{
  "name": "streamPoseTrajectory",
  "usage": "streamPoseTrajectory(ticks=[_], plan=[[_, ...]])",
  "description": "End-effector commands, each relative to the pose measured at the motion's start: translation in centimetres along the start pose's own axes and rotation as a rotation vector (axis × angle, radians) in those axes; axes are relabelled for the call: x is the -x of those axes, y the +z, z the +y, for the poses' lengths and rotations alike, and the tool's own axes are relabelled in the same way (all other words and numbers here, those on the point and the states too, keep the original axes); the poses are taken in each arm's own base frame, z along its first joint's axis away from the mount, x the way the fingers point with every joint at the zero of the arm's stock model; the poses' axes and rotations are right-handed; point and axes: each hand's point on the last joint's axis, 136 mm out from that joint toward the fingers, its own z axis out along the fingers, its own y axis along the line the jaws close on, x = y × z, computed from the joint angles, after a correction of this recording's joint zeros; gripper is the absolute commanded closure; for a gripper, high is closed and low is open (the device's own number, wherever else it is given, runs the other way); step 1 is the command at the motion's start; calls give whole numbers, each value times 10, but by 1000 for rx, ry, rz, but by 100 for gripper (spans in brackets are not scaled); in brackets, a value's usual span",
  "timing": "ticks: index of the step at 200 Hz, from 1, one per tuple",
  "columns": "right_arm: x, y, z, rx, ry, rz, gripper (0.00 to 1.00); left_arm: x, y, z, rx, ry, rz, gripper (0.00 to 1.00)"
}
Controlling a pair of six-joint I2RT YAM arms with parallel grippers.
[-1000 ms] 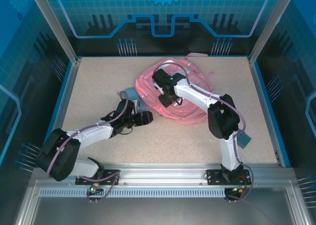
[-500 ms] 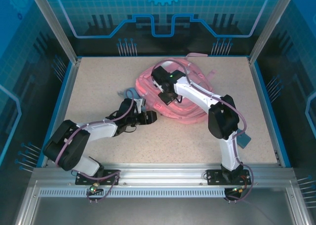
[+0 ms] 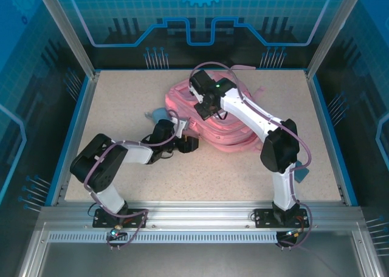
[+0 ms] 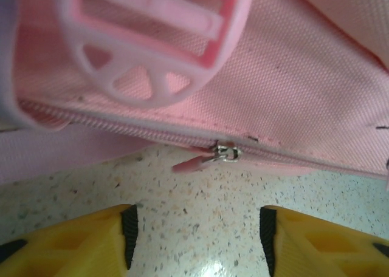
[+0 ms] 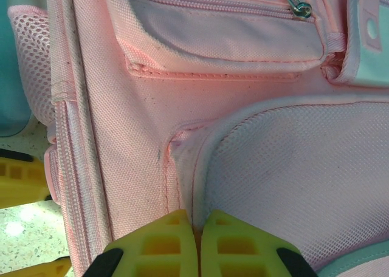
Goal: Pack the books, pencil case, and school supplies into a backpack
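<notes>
Top and wrist views, near to far: both arms stand at the near edge of the speckled tabletop (image 3: 121, 95). The left claw (image 3: 188, 144) lies low at the near left edge of the backpack (image 3: 228, 128). It is released, its yellow fingers (image 4: 91, 237) apart with bare tabletop between them and nothing held. Just beyond them a zipper pull (image 4: 209, 155) hangs from the closed zipper along the backpack's edge, below a pale pink plastic buckle (image 4: 140, 58). The pink backpack lies flat on the middle of the tabletop, towards the far side. The right claw (image 5: 196, 222) sits on top of it, clenched, its fingertips (image 5: 164, 234) pressed together against the fabric where a woven panel meets a mesh panel; whether a fold is pinched cannot be told. Farther along lies a closed front pocket with a metal pull (image 5: 299, 6). The light blue pencil case (image 3: 159, 115) rests on the tabletop just beside the backpack's left edge, beyond the left claw
</notes>
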Motion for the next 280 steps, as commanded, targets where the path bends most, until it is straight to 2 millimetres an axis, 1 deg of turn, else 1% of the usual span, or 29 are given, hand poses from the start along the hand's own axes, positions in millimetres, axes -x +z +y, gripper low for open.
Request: streamPoseTrajectory(ticks=[1, 9, 27, 54, 80, 109, 124, 161, 177, 192, 216, 221, 228, 240, 246, 253, 264, 273, 280], plan=[[28, -37, -2, 46, 48, -127, 100, 12, 12, -13, -82, 93, -35, 50], [28, -38, -2, 50, 51, -128, 100, 13, 15, -16, -98, 98, -39, 52], [28, -38, -4, 53, 58, -127, 100, 12, 21, -18, -114, 108, -41, 53], [27, -39, -5, 56, 65, -129, 100, 13, 27, -22, -140, 121, -46, 59], [25, -36, -7, 49, 73, -120, 100, 12, 27, -21, -126, 144, -58, 76], [23, -30, -10, 32, 85, -108, 100, 10, 17, -17, -94, 164, -91, 94], [23, -27, -12, 17, 94, -102, 100, 7, 11, -17, -86, 167, -99, 100], [25, -20, -18, 7, 125, -95, 100, -1, -1, -19, -81, 163, -106, 100], [27, -19, -15, 21, 131, -95, 100, -5, -4, -23, -84, 167, -96, 100], [29, -15, -9, 55, 134, -92, 100, -10, -5, -31, -94, 180, -80, 100], [32, -10, 8, 146, 142, -92, 100, -17, -1, -46, -105, 201, -61, 100], [33, -10, 11, 160, 145, -94, 100, -17, 0, -46, -91, 204, -62, 100], [34, -10, 12, 167, 149, -94, 100, -16, 1, -40, -54, 194, -70, 100], [33, -12, 11, 166, 151, -95, 100, -14, 1, -27, 4, 177, -95, 93], [33, -13, 11, 165, 151, -95, 100, -12, 0, -22, 21, 171, -105, 88], [33, -15, 10, 161, 148, -97, 100, -10, -1, -18, 34, 164, -115, 81], [32, -19, 8, 158, 146, -100, 100, -7, -3, -13, 45, 162, -125, 73], [32, -23, 6, 157, 147, -103, 100, -4, -4, -8, 56, 158, -132, 65], [32, -26, 6, 157, 146, -108, 100, -1, -5, -5, 62, 158, -136, 61]])
